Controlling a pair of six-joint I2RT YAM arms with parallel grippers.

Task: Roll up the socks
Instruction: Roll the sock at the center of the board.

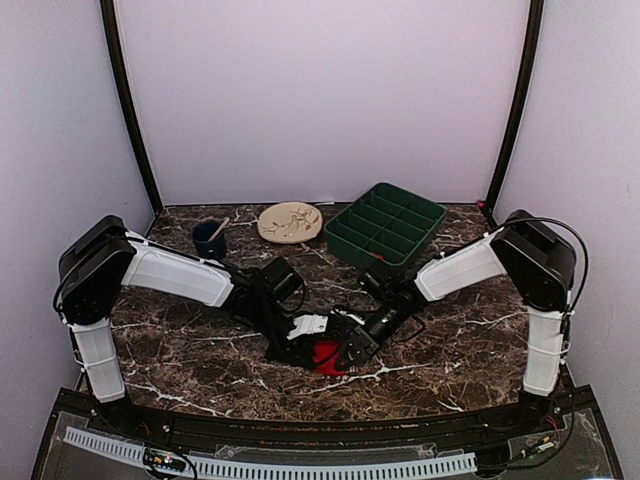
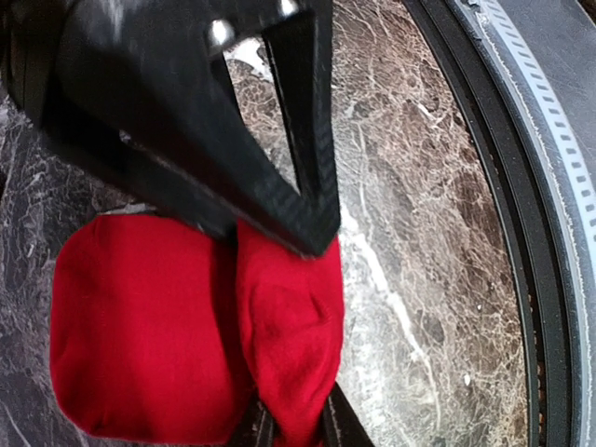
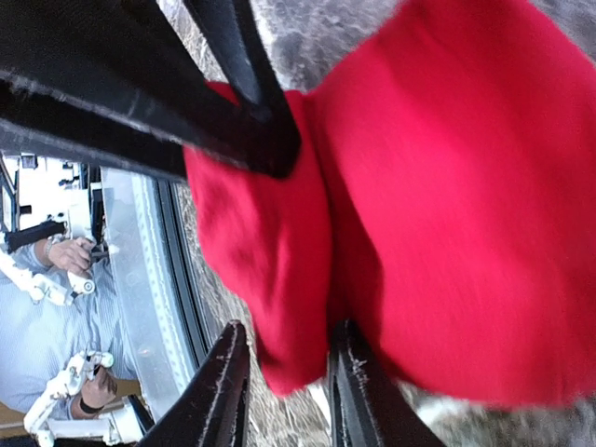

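Observation:
The red socks (image 1: 326, 355) lie bunched on the dark marble table near its front edge. In the left wrist view they are a broad red pad (image 2: 149, 326) with a raised fold on the right. My left gripper (image 2: 298, 410) is shut on that fold, red fabric filling the gap between its fingers. My right gripper (image 3: 290, 326) faces it from the other side and is open. The fold hangs between its jaws, against one finger and clear of the other. Both grippers meet over the socks (image 3: 447, 205) in the top view, hiding most of them.
A green divided tray (image 1: 385, 222) stands at the back right. A beige plate (image 1: 290, 221) and a dark blue cup (image 1: 209, 238) sit at the back centre and left. The table's black front rim (image 2: 521, 233) runs close to the socks.

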